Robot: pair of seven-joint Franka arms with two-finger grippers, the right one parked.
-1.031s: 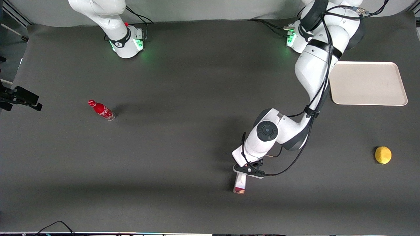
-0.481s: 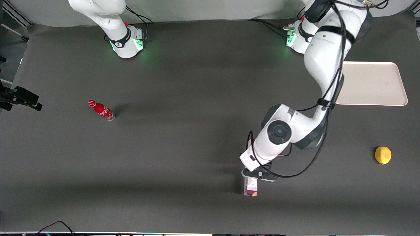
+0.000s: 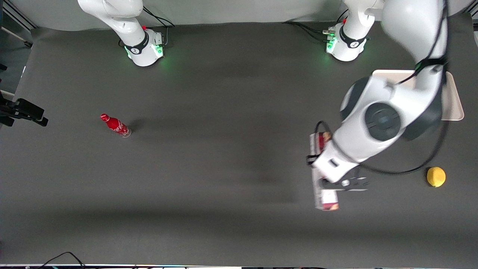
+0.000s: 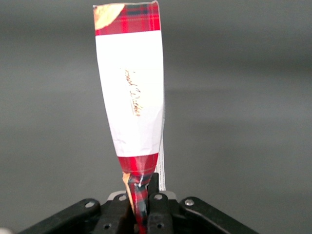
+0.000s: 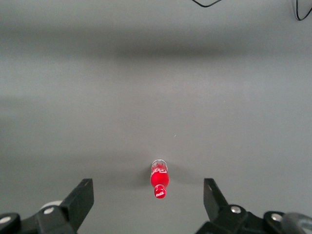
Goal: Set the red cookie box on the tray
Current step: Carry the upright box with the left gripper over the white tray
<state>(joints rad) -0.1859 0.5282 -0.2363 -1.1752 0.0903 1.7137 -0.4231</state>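
The red cookie box [image 3: 329, 200] hangs in the air above the dark table, with my left gripper [image 3: 325, 183] shut on it. In the left wrist view the box [image 4: 131, 97] runs away from the fingers [image 4: 157, 207], showing its white panel and a red plaid end. The fingers pinch the box near its middle. The arm's hand hides the box's middle in the front view. The cream tray [image 3: 454, 101] lies farther from the front camera than the box, toward the working arm's end of the table, and the arm covers most of it.
A yellow lemon [image 3: 436, 176] sits on the table beside the gripper, toward the working arm's end. A small red bottle [image 3: 115, 125] stands toward the parked arm's end, also in the right wrist view as a bottle [image 5: 159, 179]. A black device [image 3: 23, 110] pokes in at that table edge.
The left arm has risen and swung toward the working arm's end of the table, carrying the box with it. The arm now covers much of the tray.
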